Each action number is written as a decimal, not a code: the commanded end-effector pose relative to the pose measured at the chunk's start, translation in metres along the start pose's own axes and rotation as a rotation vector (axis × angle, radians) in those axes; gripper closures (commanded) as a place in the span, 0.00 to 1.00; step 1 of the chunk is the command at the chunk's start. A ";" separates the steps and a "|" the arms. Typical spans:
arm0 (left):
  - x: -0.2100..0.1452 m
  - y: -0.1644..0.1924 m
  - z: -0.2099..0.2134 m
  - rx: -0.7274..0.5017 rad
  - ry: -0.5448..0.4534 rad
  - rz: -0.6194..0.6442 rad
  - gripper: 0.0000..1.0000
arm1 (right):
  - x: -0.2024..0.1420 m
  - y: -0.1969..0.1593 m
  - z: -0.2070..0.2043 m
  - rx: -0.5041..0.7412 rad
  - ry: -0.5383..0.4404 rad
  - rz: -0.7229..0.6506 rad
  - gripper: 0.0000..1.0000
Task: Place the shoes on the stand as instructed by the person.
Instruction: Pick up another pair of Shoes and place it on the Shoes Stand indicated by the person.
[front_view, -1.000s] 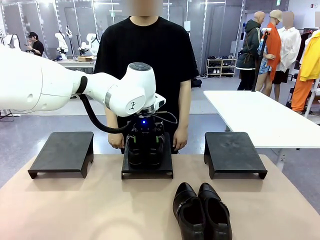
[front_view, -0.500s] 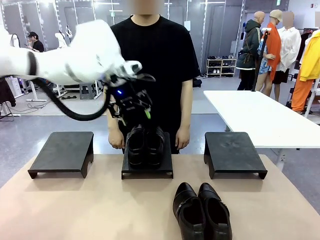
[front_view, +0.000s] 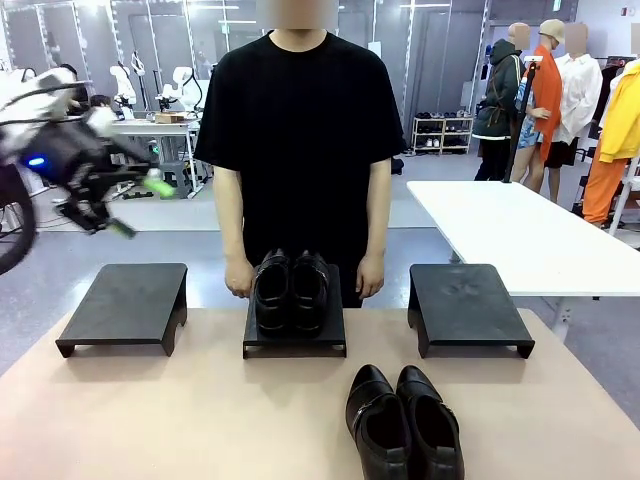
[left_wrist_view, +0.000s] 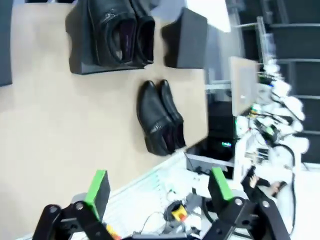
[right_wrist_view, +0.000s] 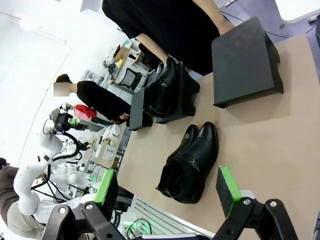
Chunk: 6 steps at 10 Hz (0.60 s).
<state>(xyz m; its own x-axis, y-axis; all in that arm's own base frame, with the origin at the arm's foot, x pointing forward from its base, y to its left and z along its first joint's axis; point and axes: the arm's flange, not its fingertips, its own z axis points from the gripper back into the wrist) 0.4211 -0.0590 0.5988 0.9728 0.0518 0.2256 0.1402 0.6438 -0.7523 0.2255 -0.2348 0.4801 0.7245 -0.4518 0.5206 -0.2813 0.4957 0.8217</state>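
I start with the tan flat-topped table, which takes up the near half of my front view. At its far edge stands the person in the plain black short-sleeved T-shirt, arms straight down. One hand and the other hand hang on either side of the middle stand.

Three low matte black stands sit in a row along that far edge. The left stand and the right stand are bare on top. The middle stand carries one pair of black glossy leather dress shoes, set side by side.

The second pair of black glossy dress shoes lies on the bare table near my edge, right of centre. The two shoes touch each other, toes pointing toward the person, apart from every stand.

My left gripper is blurred, up in the air at the far left of the front view, higher than the left stand. Its green pads are spread with nothing between them, and its wrist view shows both pairs well away from it.

My right gripper is also spread wide and empty. In its wrist view the table pair lies beyond its fingers, untouched.
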 end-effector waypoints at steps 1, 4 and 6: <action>-0.029 0.062 0.033 -0.166 0.037 -0.019 0.00 | 0.001 0.000 0.001 0.011 -0.011 0.024 0.00; -0.080 0.165 0.089 -0.394 -0.047 -0.086 0.00 | 0.001 0.000 0.001 0.011 -0.011 0.024 0.00; -0.117 0.230 0.108 -0.483 -0.121 -0.039 0.00 | 0.001 0.000 0.001 0.011 -0.011 0.024 0.00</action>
<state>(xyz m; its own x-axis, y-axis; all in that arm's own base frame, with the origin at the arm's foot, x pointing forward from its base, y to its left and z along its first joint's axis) 0.3178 0.1502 0.4819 0.9387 0.1315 0.3186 0.2755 0.2695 -0.9228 0.2254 -0.2349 0.4802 0.7242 -0.4522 0.5207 -0.2816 0.4954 0.8218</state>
